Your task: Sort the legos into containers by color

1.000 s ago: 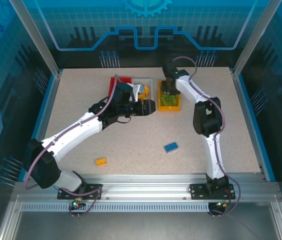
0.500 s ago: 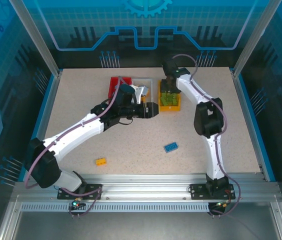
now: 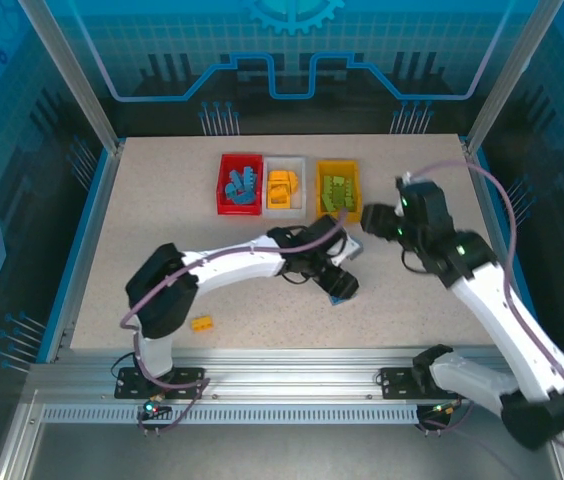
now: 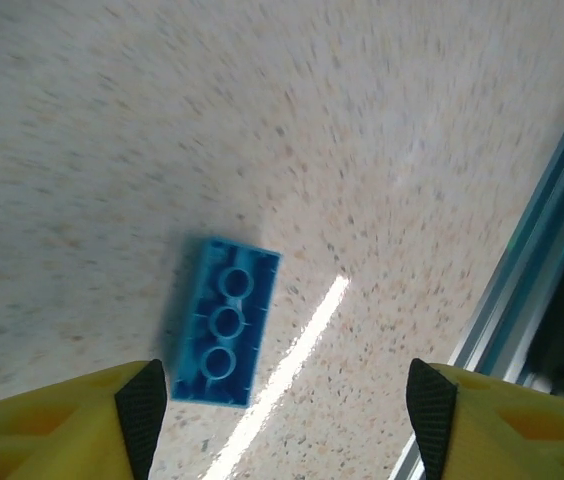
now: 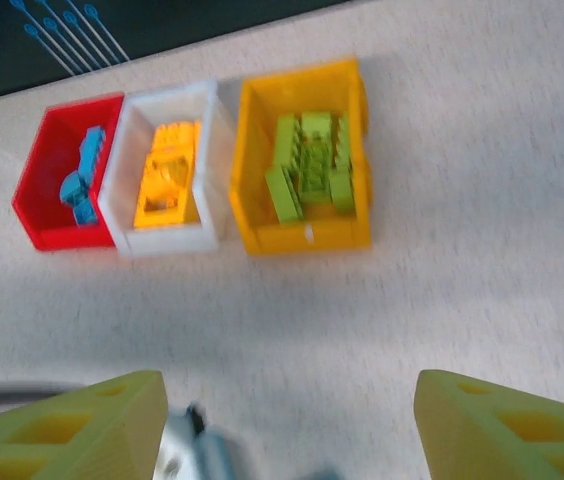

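Blue brick (image 4: 222, 335) is lying flat on the speckled table (image 4: 362, 130), ungripped, below the open jaws of the left gripper (image 4: 284, 400). The right gripper (image 5: 287, 420) is hanging with jaws wide, holding nothing, near the red bin (image 5: 32, 215), white bin (image 5: 167, 240) and yellow bin (image 5: 302, 237). An orange brick (image 3: 201, 323) is lying well apart.

We see a table (image 4: 412, 150) top with a speckled, stone-like finish, mostly matt (though one bright streak of glare runs across it). The blue lego (image 4: 222, 322) looks to us like smooth, slightly shiny moulded plastic. The left gripper (image 4: 284, 405) has fingers (image 4: 52, 430) of yellow plastic with matt black pads (image 4: 142, 415). The red bin (image 5: 62, 238), white bin (image 5: 162, 243) and yellow bin (image 5: 262, 238) read as smooth plastic, as do the green legos (image 5: 310, 170). The frame rail (image 3: 292, 362) is bare brushed metal.
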